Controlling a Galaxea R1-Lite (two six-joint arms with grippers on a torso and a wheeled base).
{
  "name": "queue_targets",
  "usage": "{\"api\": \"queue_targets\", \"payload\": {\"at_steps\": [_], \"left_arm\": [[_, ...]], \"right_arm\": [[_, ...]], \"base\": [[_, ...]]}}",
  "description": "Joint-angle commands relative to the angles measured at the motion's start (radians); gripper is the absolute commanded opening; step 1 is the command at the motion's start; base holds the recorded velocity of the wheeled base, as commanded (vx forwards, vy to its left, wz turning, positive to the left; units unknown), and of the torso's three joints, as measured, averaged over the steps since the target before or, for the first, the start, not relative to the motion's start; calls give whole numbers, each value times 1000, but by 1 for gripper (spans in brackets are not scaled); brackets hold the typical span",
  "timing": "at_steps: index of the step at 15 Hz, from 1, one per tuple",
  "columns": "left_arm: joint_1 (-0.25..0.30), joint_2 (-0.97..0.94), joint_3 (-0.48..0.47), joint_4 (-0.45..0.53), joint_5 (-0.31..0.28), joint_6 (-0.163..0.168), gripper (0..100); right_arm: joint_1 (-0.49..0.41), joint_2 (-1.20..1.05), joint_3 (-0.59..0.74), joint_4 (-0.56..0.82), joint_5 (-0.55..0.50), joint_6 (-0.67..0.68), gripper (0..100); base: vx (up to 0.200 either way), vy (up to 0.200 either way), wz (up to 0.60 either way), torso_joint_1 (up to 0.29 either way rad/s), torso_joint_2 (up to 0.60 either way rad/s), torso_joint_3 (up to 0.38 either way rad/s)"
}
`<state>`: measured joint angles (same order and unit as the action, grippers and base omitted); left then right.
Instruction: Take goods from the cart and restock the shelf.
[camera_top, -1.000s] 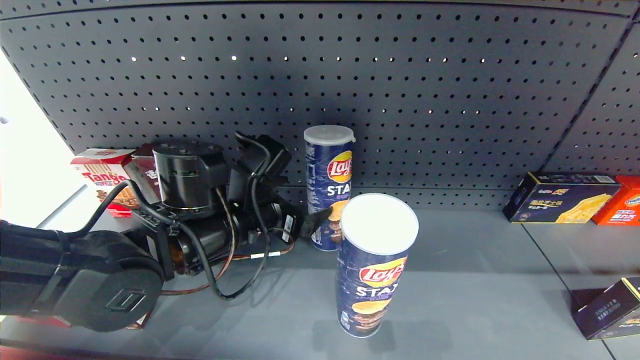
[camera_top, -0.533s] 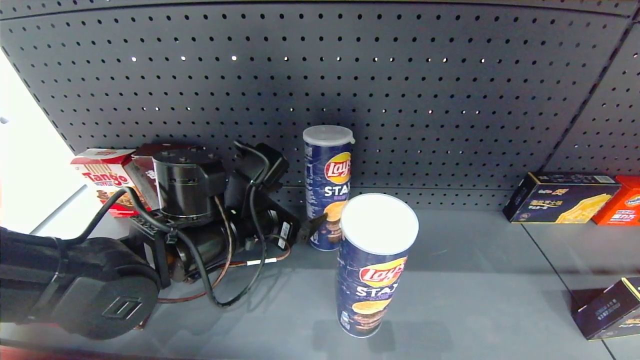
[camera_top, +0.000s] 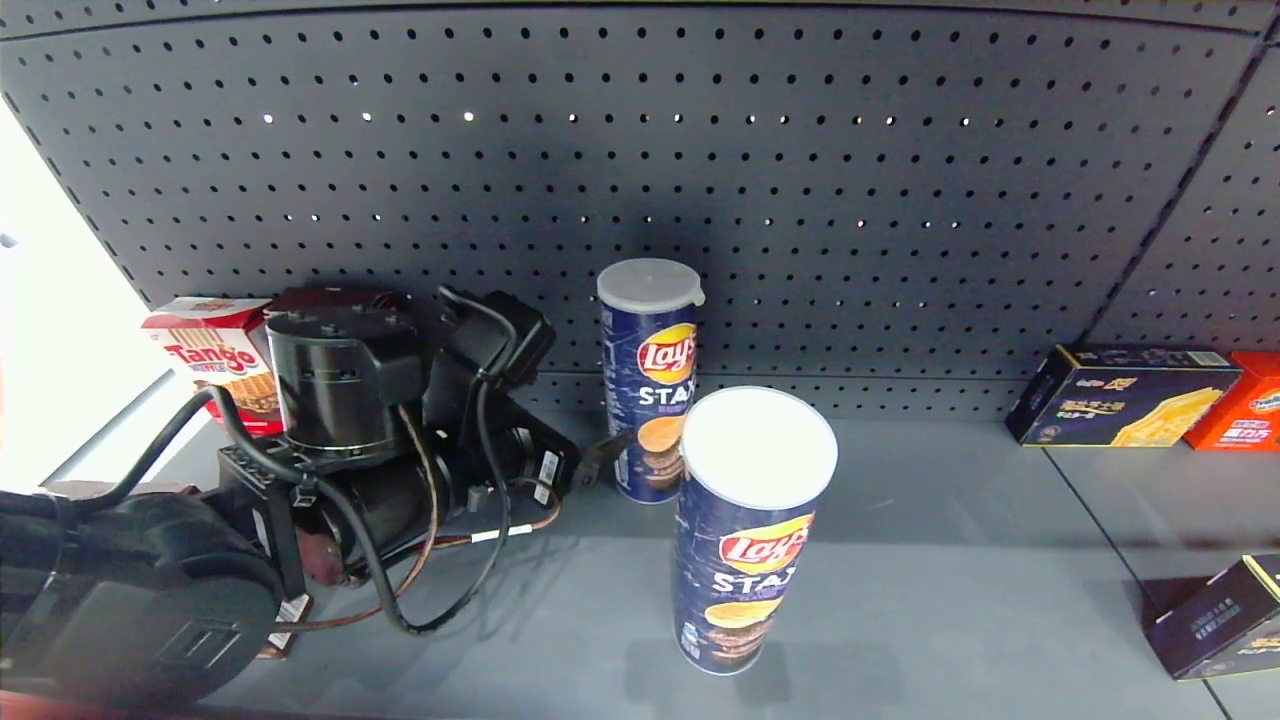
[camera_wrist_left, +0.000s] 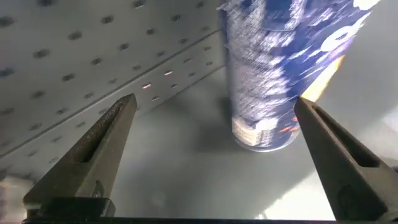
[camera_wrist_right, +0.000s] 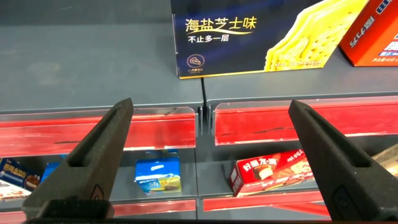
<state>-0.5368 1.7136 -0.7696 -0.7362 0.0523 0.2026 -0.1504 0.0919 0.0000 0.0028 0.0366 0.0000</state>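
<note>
Right of front can, shelf lies open

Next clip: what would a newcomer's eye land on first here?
Two tall blue chip cans stand upright in the middle of the shelf: the front can near its edge, the rear can close to the pegboard. Next comes the left gripper, open and low over the shelf, beside the rear can's lower part.

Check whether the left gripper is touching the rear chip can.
Cannot tell. In the left wrist view the left gripper has one fingertip at the rear chip can's outline; no plain gap.
</note>
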Motion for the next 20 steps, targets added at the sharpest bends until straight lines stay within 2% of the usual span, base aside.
{"api": "queue_targets", "payload": {"at_steps": [1,2,5,8,20], "left_arm": [[0,-9,3,0,21,0,100],[0,-9,4,0,47,0,100],[-3,-8,4,1,50,1,100],[-2,-2,1,1,80,1,100],[0,31,1,0,101,-2,100]], "right_arm": [[0,2,0,0,0,0,100],[0,2,0,0,0,0,100],[0,2,0,0,0,0,100],[0,2,0,0,0,0,100],[0,2,0,0,0,0,100]], "base": [[0,0,0,0,0,0],[0,0,0,0,0,0],[0,0,0,0,0,0],[0,0,0,0,0,0],[0,0,0,0,0,0]]}}
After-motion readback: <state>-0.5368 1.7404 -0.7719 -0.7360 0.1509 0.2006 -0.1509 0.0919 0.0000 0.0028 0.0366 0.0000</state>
